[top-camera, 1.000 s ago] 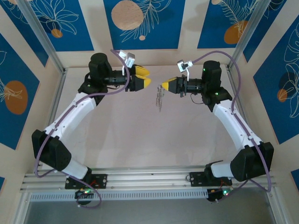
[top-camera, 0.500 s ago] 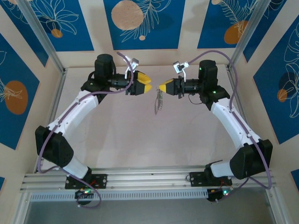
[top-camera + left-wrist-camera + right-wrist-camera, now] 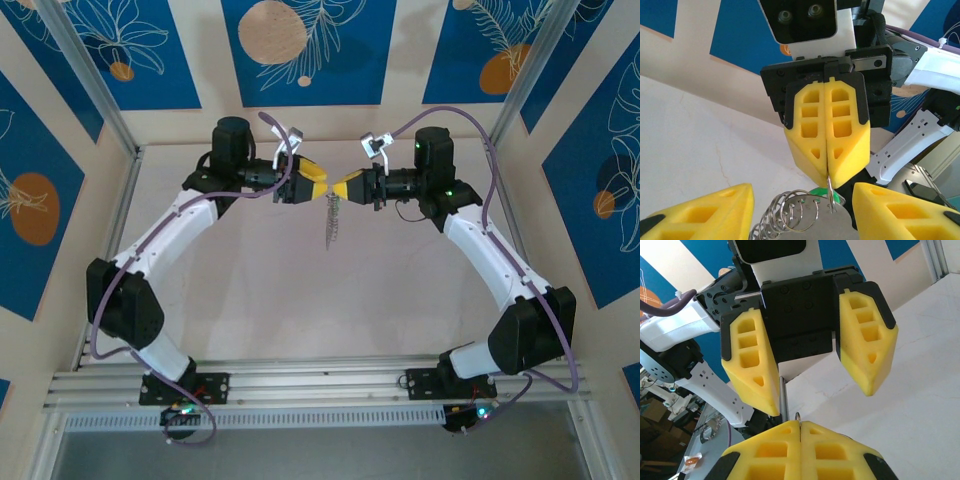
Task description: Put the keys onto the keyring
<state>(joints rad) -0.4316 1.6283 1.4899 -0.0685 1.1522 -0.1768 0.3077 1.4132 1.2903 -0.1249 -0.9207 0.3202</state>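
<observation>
Over the last second both arms have swung inward. The left gripper point(image 3: 316, 184) and right gripper point(image 3: 340, 187), formerly apart, now stand almost tip to tip above the far half of the pale desk point(image 3: 250, 300), and the hanging load has been carried leftward with them.

The right gripper's yellow fingers are pressed together on a thin grey metal wire, judged to be the oval keyring point(image 3: 830, 186). Beneath it dangles the cluster of small silvery keys point(image 3: 329, 226), with coiled rings and a pale-green piece among them, clear of the desk. The left gripper's fingers stand apart, one on each side of the cluster in the left wrist view; they touch nothing.

The step in hand appears to be the left gripper taking over the hanging load from the right one. It would go best if the left fingers stayed apart until they bracket the load and then closed slowly. Meanwhile the right grip should hold firm so that the cluster does not swing or twist.

Room is tight at the meeting point, since the fingertips and wrist-camera brackets sit near one another and the blue-and-beige back wall point(image 3: 300, 50) lies just behind. Open desk lies towards the arm bases, so retreat is safest that way.
</observation>
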